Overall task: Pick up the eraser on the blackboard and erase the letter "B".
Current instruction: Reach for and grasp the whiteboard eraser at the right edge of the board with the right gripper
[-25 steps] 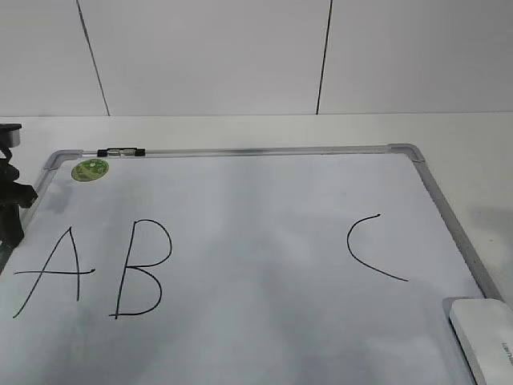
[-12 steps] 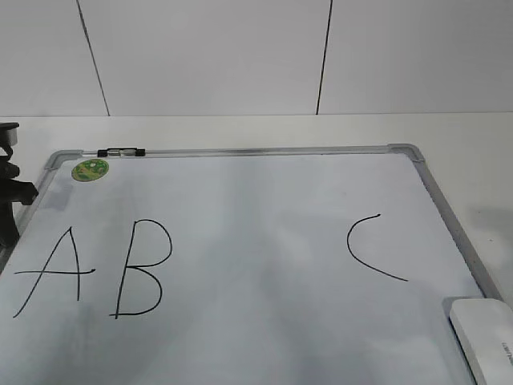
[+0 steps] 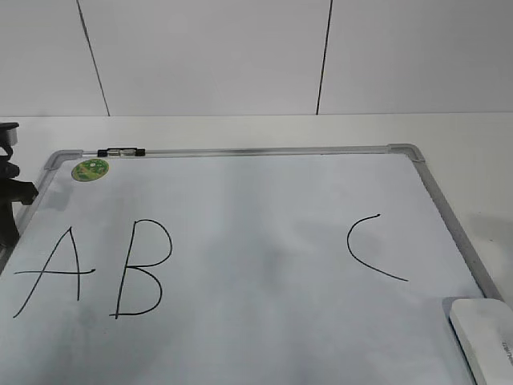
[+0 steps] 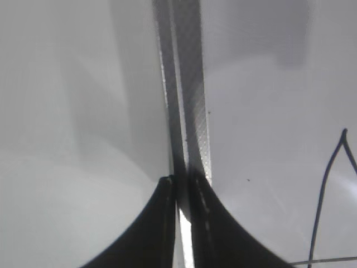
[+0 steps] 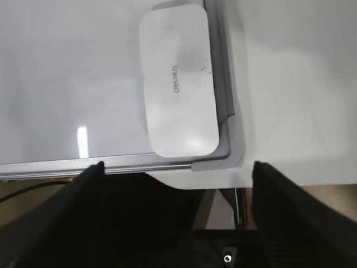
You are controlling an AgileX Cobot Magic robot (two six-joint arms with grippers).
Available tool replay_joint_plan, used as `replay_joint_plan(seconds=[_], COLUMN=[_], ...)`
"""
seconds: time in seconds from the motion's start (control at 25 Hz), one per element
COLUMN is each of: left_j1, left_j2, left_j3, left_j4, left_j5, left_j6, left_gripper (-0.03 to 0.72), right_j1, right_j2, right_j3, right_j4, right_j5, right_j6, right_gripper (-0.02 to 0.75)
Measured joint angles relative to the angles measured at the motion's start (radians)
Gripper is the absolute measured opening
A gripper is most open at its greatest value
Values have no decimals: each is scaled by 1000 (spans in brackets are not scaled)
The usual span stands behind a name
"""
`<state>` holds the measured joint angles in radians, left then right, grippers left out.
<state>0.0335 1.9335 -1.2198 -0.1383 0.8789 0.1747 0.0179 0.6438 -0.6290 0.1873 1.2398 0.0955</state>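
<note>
The blackboard [image 3: 264,208] is a white dry-erase board with a silver frame, lying flat. On it are a black "A" [image 3: 52,271], the letter "B" [image 3: 144,269] and a "C" [image 3: 373,249]. The white eraser [image 3: 485,337] lies at the board's near right corner; it also shows in the right wrist view [image 5: 177,84], lettering up. My right gripper [image 5: 177,166] is open, hanging just past the board's near edge, short of the eraser. My left gripper [image 4: 183,181] is shut and empty over the board's left frame [image 4: 187,89], with part of the "A" [image 4: 329,190] beside it.
A round green sticker [image 3: 90,169] and a small black clip [image 3: 120,151] sit at the board's far left corner. The left arm [image 3: 8,200] stands at the left edge. A white wall rises behind the table. Below the right gripper the table's front edge drops off [image 5: 223,195].
The left arm has stayed in place, at the left edge of the exterior view. The eraser and the letters are unchanged.
</note>
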Motion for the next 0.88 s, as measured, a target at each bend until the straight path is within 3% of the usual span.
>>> replay_joint_plan(seconds=[0.56, 0.88], left_j1=[0, 0], left_j2=[0, 0], left_j3=[0, 0], left_j4=[-8, -10], left_j5=[1, 1], left_j6=[0, 0], left_gripper=[23, 22], right_j1=[0, 2], right_j2=[445, 625], right_j3=[-5, -116], right_j4=[51, 42], right_j5=[-27, -87], right_j6=[-20, -86], right_gripper=[669, 669])
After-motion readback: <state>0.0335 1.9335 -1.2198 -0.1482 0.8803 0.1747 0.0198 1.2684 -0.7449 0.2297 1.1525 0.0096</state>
